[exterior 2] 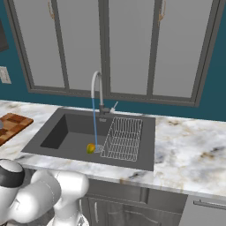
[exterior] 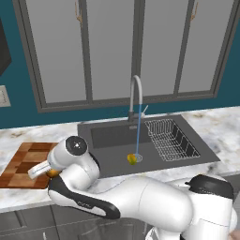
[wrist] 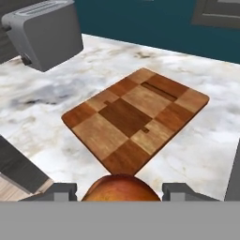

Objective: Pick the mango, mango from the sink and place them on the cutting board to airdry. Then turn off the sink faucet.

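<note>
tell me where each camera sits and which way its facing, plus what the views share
Left base view: behind the arm to its left, looking forward and down at the sink, faucet and cutting board; the white arm fills the foreground.
Right base view: behind to the right, facing the same sink; arm at lower left.
Hand view: on the hand, looking along the pincer down at the cutting board; fingertips flank the orange-brown mango.
Shared: both base views show the yellow-green mango just left of the running water.

Glossy white rounded arm (exterior: pixel 140 199), dark grey joint bands, round dark end cap, small grey lettering.
</note>
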Robot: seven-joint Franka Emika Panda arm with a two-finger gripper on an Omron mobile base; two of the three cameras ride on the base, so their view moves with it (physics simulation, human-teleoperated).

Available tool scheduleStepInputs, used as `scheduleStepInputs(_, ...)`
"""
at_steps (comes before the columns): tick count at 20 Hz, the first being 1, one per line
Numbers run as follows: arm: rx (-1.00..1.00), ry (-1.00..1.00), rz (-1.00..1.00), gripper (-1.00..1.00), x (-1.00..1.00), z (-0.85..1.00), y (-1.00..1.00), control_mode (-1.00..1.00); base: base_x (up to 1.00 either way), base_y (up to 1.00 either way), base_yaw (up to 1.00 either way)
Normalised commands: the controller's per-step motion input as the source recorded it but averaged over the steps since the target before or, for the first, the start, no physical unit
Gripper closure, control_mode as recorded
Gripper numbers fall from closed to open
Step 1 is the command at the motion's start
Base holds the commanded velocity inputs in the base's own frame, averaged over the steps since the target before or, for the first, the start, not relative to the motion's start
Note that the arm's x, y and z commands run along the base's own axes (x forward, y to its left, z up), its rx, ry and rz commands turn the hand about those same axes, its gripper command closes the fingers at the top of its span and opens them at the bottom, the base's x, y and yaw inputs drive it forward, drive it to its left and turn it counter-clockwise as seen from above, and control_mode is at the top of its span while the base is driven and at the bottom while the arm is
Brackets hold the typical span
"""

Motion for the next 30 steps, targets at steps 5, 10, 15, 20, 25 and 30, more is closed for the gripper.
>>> scheduleStepInputs(5, 0.00, 0.00, 0.00, 1.00, 0.12, -0.15, 0.10, -1.00, 0.00, 0.00, 0.00)
scheduleStepInputs(10, 0.00, 0.01, 0.00, 1.00, 0.15, -0.20, 0.04, -1.00, 0.00, 0.00, 0.00)
scheduleStepInputs(15, 0.00, 0.02, 0.00, 1.00, 0.19, -0.20, 0.12, -1.00, 0.00, 0.00, 0.00)
scheduleStepInputs(20, 0.00, 0.02, 0.00, 1.00, 0.19, -0.17, 0.19, -1.00, 0.00, 0.00, 0.00)
scheduleStepInputs(25, 0.00, 0.02, 0.00, 1.00, 0.18, -0.19, 0.22, -1.00, 0.00, 0.00, 0.00)
scheduleStepInputs(30, 0.00, 0.02, 0.00, 1.00, 0.15, -0.19, 0.24, -1.00, 0.00, 0.00, 0.00)
